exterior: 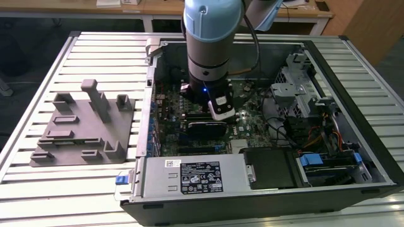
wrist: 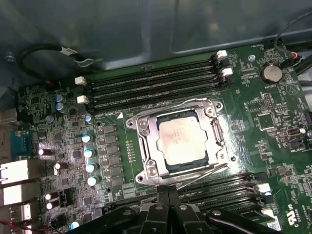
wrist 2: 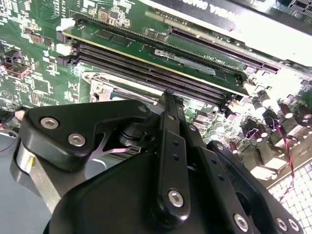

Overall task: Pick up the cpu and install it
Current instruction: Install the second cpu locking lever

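Motherboard: cpu beside pincer

Silver-grey cpu, green motherboard

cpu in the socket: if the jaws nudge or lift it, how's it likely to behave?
The cpu looks like a thin, flat square with a smooth pale metal top, so probably rigid and light, but slippery to pinch. It lies flat inside the metal socket frame, so a sideways push should meet the frame rather than slide it far. Flat and low, it seems unlikely to tip or roll.
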Controlling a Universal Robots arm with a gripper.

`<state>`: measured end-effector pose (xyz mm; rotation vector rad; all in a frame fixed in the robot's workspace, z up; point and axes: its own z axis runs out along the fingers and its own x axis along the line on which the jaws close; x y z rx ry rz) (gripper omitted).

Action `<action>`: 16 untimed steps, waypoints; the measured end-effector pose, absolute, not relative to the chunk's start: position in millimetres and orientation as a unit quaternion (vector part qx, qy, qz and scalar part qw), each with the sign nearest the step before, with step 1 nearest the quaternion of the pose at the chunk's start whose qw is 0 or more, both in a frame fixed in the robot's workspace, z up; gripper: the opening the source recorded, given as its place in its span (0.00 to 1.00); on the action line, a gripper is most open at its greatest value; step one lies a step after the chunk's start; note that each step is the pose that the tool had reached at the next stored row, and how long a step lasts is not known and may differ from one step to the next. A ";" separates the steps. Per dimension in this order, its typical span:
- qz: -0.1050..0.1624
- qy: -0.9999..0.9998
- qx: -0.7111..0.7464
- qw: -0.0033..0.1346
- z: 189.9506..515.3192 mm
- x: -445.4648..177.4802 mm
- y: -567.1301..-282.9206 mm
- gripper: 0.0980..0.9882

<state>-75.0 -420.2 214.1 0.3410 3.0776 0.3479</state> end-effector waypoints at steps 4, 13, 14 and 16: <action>0.124 0.986 0.110 0.011 210.8 -76.4 -421.5 0.01; 0.133 0.986 0.104 0.010 205.1 -77.4 -423.0 0.01; 0.134 0.986 0.103 0.010 205.0 -77.8 -423.5 0.01; 0.134 0.986 0.102 0.009 204.8 -78.7 -424.6 0.01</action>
